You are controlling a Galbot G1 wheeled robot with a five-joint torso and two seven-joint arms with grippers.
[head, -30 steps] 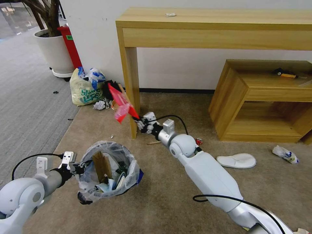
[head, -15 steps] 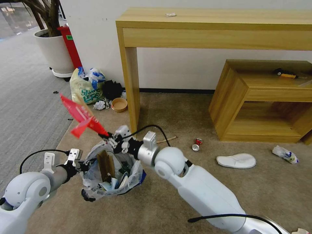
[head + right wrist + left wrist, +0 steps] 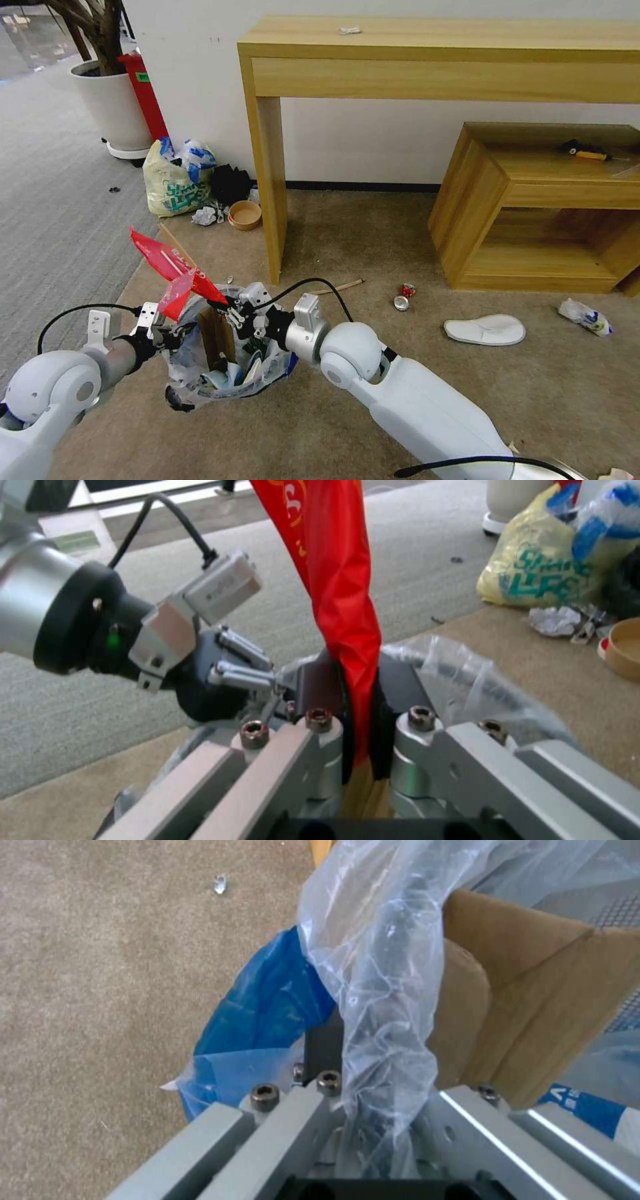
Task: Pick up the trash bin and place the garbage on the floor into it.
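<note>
- My left claw (image 3: 175, 333) is clamped on the rim of the trash bin (image 3: 227, 353), which I hold off the floor (image 3: 373, 227) at the lower left of the head view; in the left wrist view the clear liner (image 3: 383, 990) is bunched between my fingers (image 3: 320, 1090), with a blue patch (image 3: 267, 1005) beside it.
- Inside the bin stands a piece of brown cardboard (image 3: 215, 337), with more litter below it.
- My right claw (image 3: 230, 308) is at the bin's far rim, clenched on the red wrapper (image 3: 170, 270), which sticks up and to the left above the bin. In the right wrist view the red wrapper (image 3: 337, 580) runs straight up from between my closed fingers (image 3: 320, 720).
- On the tan carpet at the right of the head view lie a white slipper (image 3: 485, 329), a crushed can (image 3: 404, 297) and a crumpled plastic piece (image 3: 587, 317), each well apart from the bin.
- A wooden stick (image 3: 340, 287) lies near the leg of the wooden counter (image 3: 427, 47).
- By the wall at the upper left sit a yellowish printed bag (image 3: 175, 180), a brown bowl (image 3: 245, 215) and a crumpled tissue (image 3: 204, 215).
</note>
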